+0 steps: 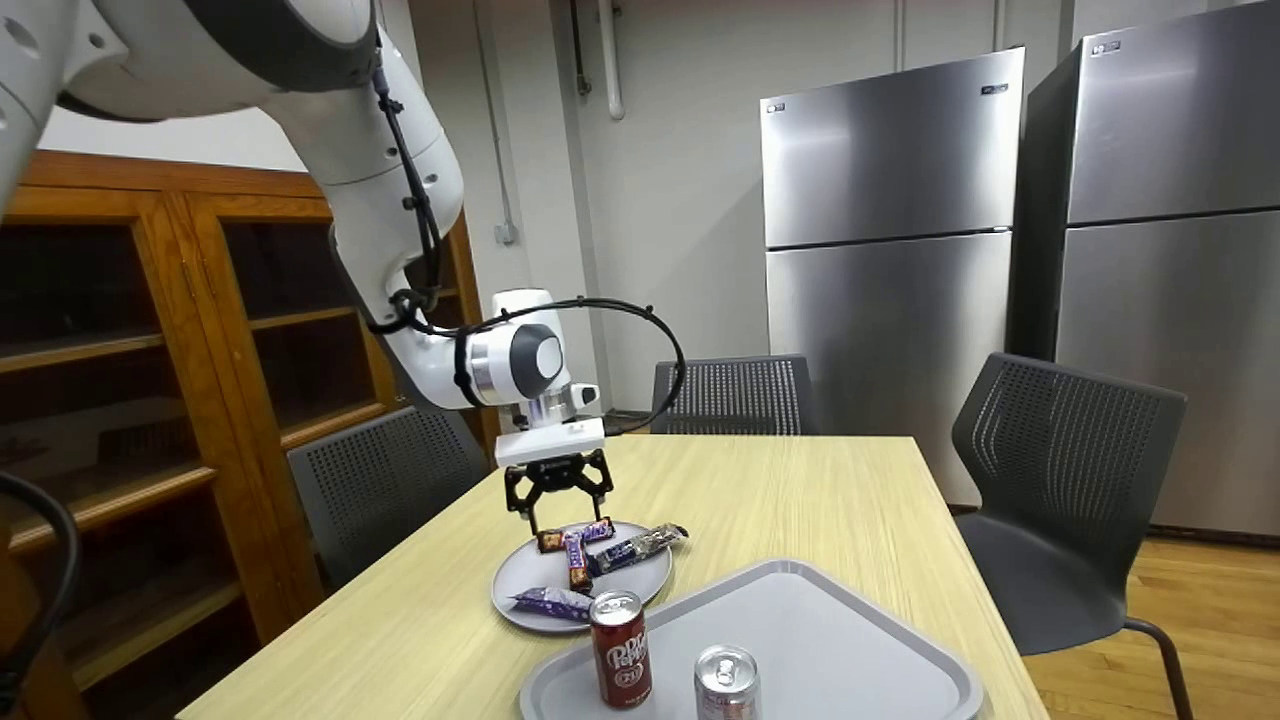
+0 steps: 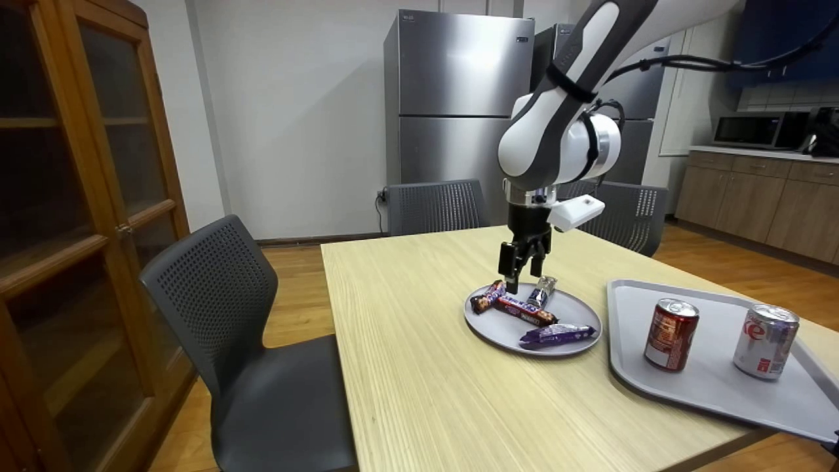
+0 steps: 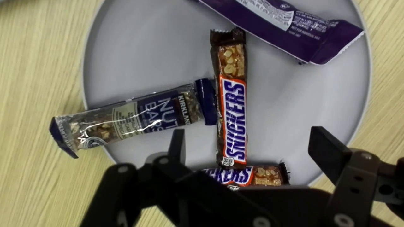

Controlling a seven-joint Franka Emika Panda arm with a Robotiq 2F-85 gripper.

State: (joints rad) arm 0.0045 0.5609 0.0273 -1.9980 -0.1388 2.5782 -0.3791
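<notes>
My gripper (image 3: 247,134) is open and empty, with its black fingers wide apart above a round grey plate (image 3: 303,110). In both exterior views the gripper (image 1: 566,521) (image 2: 524,278) points down over the plate's far part. A Snickers bar (image 3: 233,110) lies between the fingers' lines, its end touching or overlapping a crosswise Snickers bar (image 3: 268,176) that the gripper partly hides. A Kirkland nut bar (image 3: 132,116) lies left in the wrist view, overhanging the plate rim. A purple-wrapped bar (image 3: 284,31) lies at the top. It also shows in both exterior views (image 1: 555,602) (image 2: 557,335).
A grey tray (image 1: 830,610) stands beside the plate on the light wood table (image 2: 406,341). On it stand a red Dr Pepper can (image 1: 622,655) and a silver can (image 2: 765,344). Dark chairs (image 2: 282,393) surround the table. A wooden cabinet (image 1: 190,300) and steel fridges (image 1: 890,250) stand behind.
</notes>
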